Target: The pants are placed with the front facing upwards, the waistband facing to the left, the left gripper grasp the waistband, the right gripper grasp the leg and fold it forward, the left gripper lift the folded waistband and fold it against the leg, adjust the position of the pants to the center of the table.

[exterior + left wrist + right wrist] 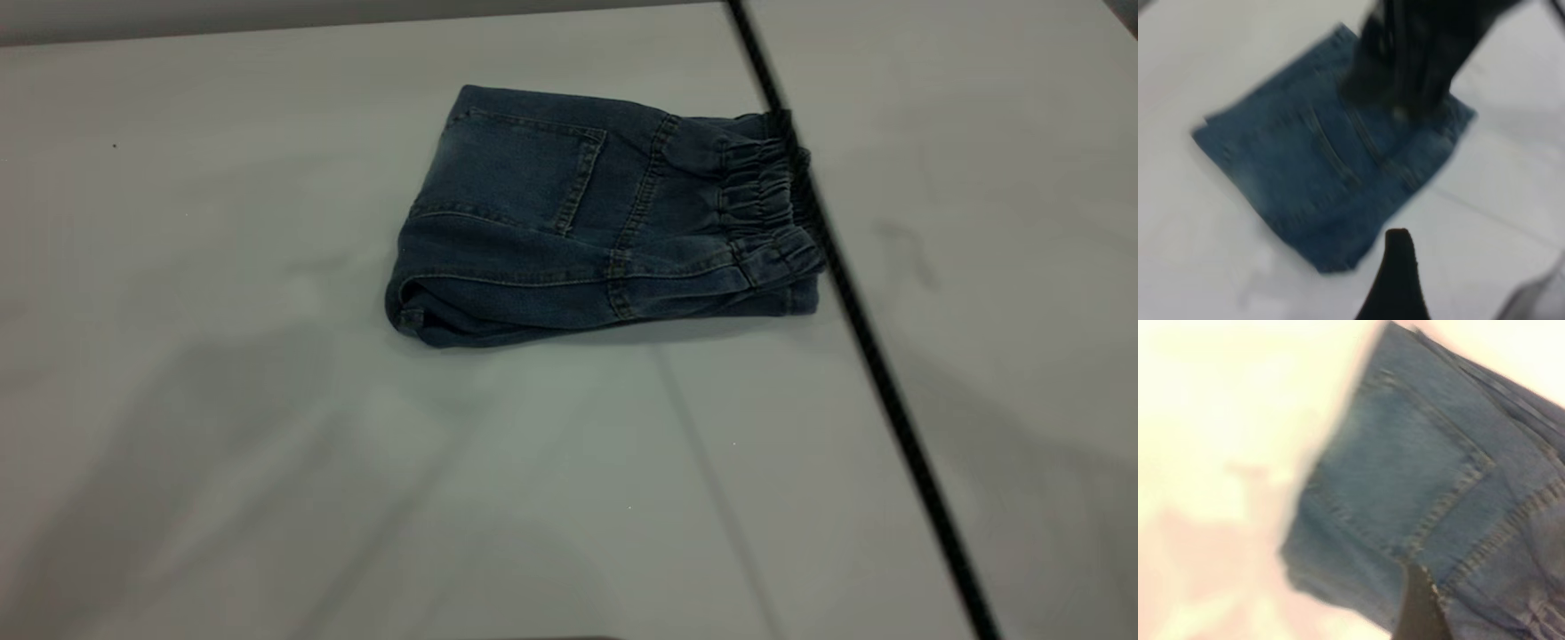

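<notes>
While both hands' grips are unreadable, folded pants [596, 213] hide the leg.

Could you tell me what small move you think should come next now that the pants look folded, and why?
Probably a short nudge of the pants toward the middle of the table. They already lie as a folded bundle, back pocket up, the waistband at its right end against a dark line crossing the tabletop, and toward the far side. Neither claw shows in the exterior view.

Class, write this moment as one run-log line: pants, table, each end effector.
pants: folded, back pocket up, waistband at right | table: pants lie toward far side | left end effector: above pants, grip unclear | right end effector: over pants, grip unclear
</notes>
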Action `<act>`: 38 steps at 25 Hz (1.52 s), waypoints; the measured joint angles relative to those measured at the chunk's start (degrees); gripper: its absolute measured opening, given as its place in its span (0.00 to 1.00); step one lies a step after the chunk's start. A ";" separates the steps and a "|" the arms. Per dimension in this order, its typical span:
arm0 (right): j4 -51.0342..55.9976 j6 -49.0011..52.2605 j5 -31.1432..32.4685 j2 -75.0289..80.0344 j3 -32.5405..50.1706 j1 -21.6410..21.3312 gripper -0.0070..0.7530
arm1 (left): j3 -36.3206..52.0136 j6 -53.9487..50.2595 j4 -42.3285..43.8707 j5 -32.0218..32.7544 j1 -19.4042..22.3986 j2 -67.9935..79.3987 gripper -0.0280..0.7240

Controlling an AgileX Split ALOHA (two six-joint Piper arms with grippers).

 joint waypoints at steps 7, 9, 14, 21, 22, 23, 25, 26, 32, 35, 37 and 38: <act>2.93 -5.08 0.61 -11.41 0.65 0.00 0.54 | 0.00 -0.40 0.17 1.08 0.00 -6.89 0.77; 2.93 -5.56 0.70 -15.43 2.85 0.00 0.54 | 0.00 -1.07 0.17 1.08 0.00 -8.91 0.77; 2.26 -7.48 0.76 -26.27 12.99 0.00 0.54 | 0.00 -4.92 4.04 1.08 0.00 -14.66 0.77; -1.76 -8.14 0.90 -42.80 31.52 0.00 0.54 | 3.37 -11.16 13.72 1.08 0.00 -23.82 0.77; -1.88 -8.14 0.90 -44.81 34.47 0.00 0.54 | 5.28 -11.70 14.41 1.08 0.00 -25.41 0.77; -2.00 -8.29 0.90 -47.19 37.50 0.00 0.54 | 7.24 -11.94 14.99 1.08 0.00 -26.78 0.77; -2.06 -8.73 0.83 -51.63 43.28 0.00 0.54 | 12.80 -12.32 15.79 1.08 0.00 -30.18 0.77; -2.33 -8.73 0.88 -54.13 46.52 0.00 0.54 | 15.79 -12.37 16.07 1.08 0.00 -31.59 0.77; -4.02 -9.43 0.81 -68.88 64.83 0.00 0.54 | 32.93 -14.41 16.66 1.08 0.00 -41.17 0.77; -4.32 -9.43 -0.21 -76.25 73.84 0.00 0.54 | 40.55 -14.80 16.66 1.08 0.00 -45.39 0.77; -4.32 -9.43 -1.79 -80.44 80.03 0.00 0.54 | 45.43 -14.94 16.72 0.99 0.00 -47.93 0.77; -4.32 -9.43 -2.57 -82.61 83.02 0.00 0.54 | 47.34 -14.94 16.87 0.83 0.00 -49.21 0.77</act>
